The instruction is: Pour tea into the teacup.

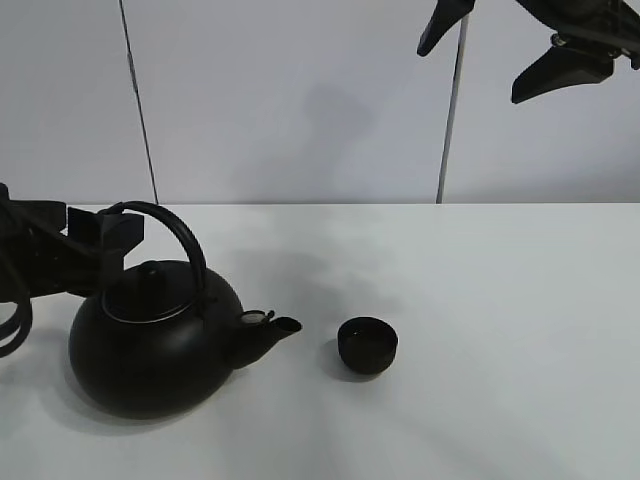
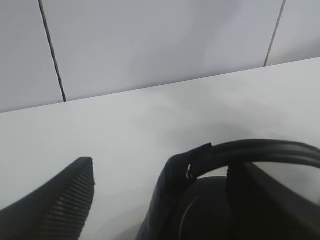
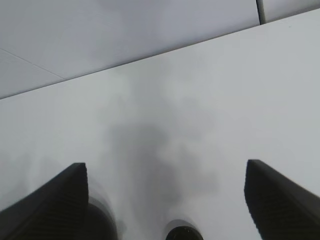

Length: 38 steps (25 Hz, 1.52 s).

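While the white table (image 1: 500,300) stretches bare around us, the big black kettle (image 1: 150,350) sits flat on it at about eight o'clock in the high view, lid on, spout (image 1: 272,330) aimed toward three o'clock. Upright like that, it is not pouring.

My left gripper (image 1: 105,232) is at the arched handle (image 1: 170,230), up at ten o'clock of the kettle. From the wrist I see one ribbed finger (image 2: 65,205) standing clear and the other finger (image 2: 167,200) against the handle: jaws spread, nothing pinched. The kettle rests on its own weight.

My right gripper (image 1: 500,45) hangs high at one o'clock, jaws wide apart, holding nothing.

And the teacup (image 1: 367,344), tiny and glossy, stands just beyond the spout at its three o'clock, near but apart (whether there is tea inside I cannot tell, black on black).

My read: either the pour is finished and the kettle set down, or the lift has yet to begin. The pictures won't settle it.
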{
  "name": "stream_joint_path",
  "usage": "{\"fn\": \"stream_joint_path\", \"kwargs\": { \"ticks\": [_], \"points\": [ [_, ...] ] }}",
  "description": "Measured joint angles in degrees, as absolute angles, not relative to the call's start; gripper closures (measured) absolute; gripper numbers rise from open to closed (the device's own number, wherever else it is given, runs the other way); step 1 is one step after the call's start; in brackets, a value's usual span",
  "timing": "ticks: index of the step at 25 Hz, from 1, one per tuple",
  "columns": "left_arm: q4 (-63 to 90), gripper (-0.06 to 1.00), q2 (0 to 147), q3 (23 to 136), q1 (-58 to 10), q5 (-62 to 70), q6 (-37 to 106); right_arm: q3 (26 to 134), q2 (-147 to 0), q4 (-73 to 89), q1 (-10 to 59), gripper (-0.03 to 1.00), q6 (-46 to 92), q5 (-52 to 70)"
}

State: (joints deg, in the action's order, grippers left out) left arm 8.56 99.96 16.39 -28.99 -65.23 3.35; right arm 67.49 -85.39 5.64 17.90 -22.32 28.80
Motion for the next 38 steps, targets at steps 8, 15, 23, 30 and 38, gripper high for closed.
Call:
{"fn": "stream_joint_path", "kwargs": {
  "ticks": [8, 15, 23, 30, 38],
  "points": [
    [6.8, 0.4, 99.86, 15.47, -28.99, -65.34, 3.3, 67.49, -85.39, 5.66, 17.9, 0.38, -22.32, 28.75],
    [5.82, 0.4, 99.86, 14.82, -28.99, -65.53, 3.3, 67.49, -85.39, 5.66, 17.9, 0.38, -22.32, 28.75],
    [5.66, 0.4, 93.59, 11.45, -28.99, -65.37, 3.3, 67.49, -85.39, 5.66, 17.9, 0.38, -22.32, 28.75],
    [5.66, 0.4, 82.61, 11.45, -28.99, -52.77, 3.3, 67.49, -85.39, 5.66, 17.9, 0.38, -22.32, 28.75],
    [2.84, 0.4, 73.6, 18.75, -28.99, -29.63, -1.37, 67.49, -85.39, 5.66, 17.9, 0.38, -22.32, 28.75]
  ]
}}
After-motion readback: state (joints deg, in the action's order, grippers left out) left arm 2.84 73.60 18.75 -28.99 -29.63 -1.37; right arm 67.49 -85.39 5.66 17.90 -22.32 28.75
